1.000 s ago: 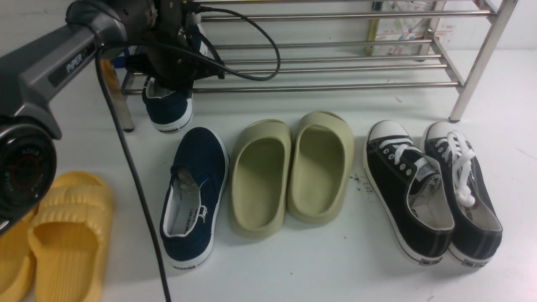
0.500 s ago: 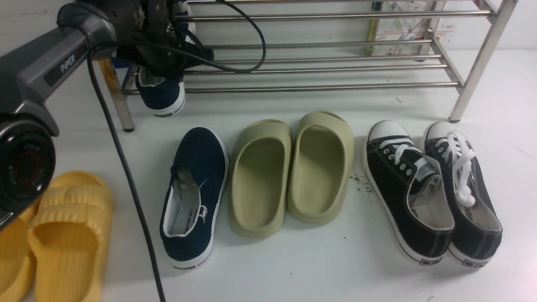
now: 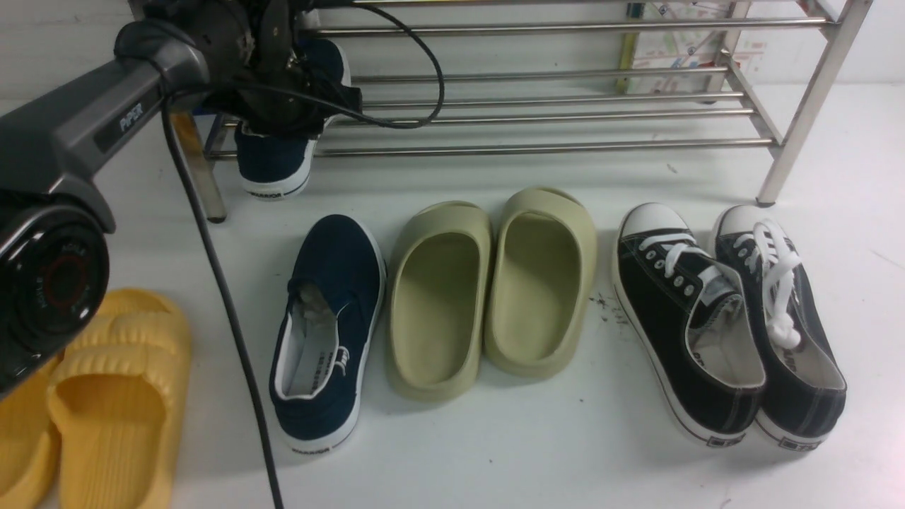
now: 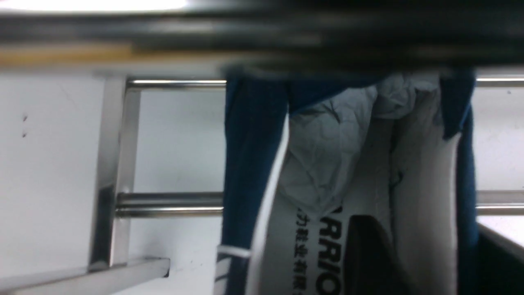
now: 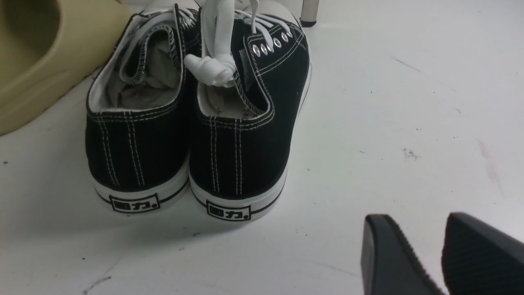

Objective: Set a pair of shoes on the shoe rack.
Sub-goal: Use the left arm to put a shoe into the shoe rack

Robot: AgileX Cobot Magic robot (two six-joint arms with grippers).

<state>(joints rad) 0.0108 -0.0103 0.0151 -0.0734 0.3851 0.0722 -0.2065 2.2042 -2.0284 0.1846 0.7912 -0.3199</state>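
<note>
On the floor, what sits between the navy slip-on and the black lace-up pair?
Only the pair of olive-green foam slides, lying side by side; the front view shows the whole stretch.

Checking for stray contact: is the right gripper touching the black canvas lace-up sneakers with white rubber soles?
Apart. The right wrist view shows bare white floor between the right gripper and the heels of the black canvas lace-up sneakers.

Front view: high, robot's side, facing forward and down over floor [image 3: 495,452] and shoe rack [image 3: 551,148]. Left wrist view: very close above navy shoe [image 4: 254,164] at that rack. Right wrist view: low, near black sneakers [image 5: 237,155], also seen frontally.
</note>
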